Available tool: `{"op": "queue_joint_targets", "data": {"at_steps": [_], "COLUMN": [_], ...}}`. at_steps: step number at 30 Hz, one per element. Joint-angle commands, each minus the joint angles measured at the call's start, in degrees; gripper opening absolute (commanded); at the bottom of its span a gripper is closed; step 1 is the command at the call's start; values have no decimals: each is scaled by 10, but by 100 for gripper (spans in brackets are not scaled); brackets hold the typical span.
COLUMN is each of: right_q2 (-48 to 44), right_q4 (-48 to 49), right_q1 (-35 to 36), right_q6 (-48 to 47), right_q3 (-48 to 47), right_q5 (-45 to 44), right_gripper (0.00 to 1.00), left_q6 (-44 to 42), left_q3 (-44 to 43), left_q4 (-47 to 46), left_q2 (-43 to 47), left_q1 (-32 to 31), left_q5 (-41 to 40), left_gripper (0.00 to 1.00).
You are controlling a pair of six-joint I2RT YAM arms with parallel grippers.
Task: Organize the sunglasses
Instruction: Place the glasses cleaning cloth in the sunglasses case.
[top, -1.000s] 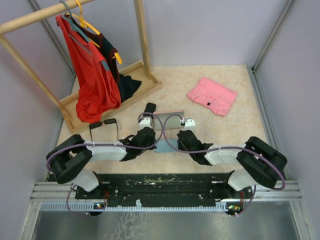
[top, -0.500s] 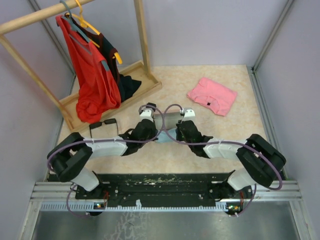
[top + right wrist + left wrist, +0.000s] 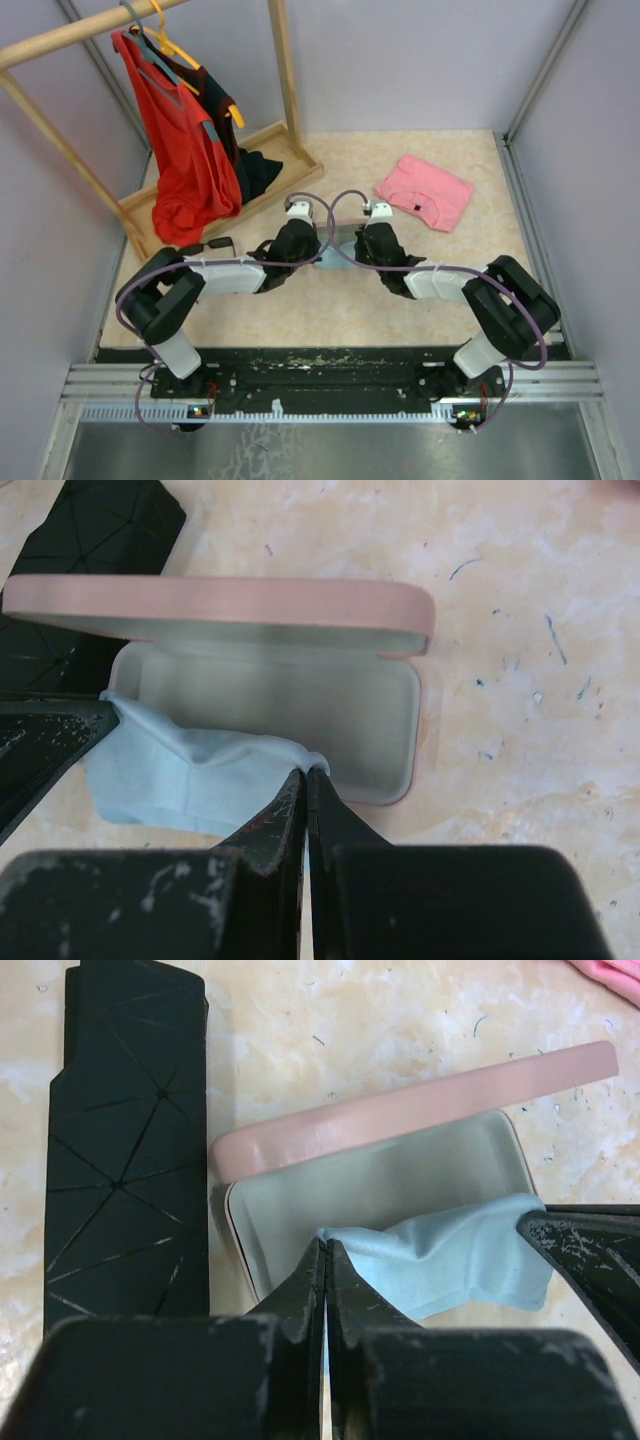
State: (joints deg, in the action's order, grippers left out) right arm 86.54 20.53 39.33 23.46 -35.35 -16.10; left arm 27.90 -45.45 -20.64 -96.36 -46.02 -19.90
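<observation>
Handling the cloth (image 3: 450, 1260) with both arms looks like the step in hand. It cannot be told whether it is being laid into the open pink case (image 3: 400, 1175) or cleared from it.

At the left of the top view, one pair of sunglasses (image 3: 214, 243) with a dark frame lies on the surface (image 3: 330, 300), partly under the left arm and well apart from the cases. No second pair shows.

Next, in the left wrist view, one black case (image 3: 125, 1150) lies just beside the pink one. The left tool (image 3: 326, 1250) has its fingers together, clamped on the cloth's left corner. The right tool (image 3: 308, 775) is likewise shut, pinching the right corner over the case's tray.

To do this well, both pinches should likely hold firm and travel together, so the cloth hangs level between them. The fingertips should stay off the case rim, since a nudge could slide the case or drop its lid. A clean finish would leave the tray free for the glasses.

Counted: one pair of sunglasses, two cases, one cloth, two tools, and one pink garment (image 3: 424, 192) at upper right.
</observation>
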Motion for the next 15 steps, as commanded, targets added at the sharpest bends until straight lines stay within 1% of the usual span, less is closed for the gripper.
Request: {"op": "queue_joint_targets", "data": {"at_steps": [1, 15], "right_q2": [16, 52], "right_q4": [22, 23], "right_q1": [-21, -39], "right_q6": [-24, -49], "right_q3": [-37, -66], "right_q5": [17, 15], "right_gripper": [0, 0], "left_q6": [-15, -19], "left_q3": [-25, -38], "left_q4": [-22, -34], "left_q2": [-21, -45], "left_q1": [9, 29], "left_q5": [16, 23], "left_gripper": [0, 0]}}
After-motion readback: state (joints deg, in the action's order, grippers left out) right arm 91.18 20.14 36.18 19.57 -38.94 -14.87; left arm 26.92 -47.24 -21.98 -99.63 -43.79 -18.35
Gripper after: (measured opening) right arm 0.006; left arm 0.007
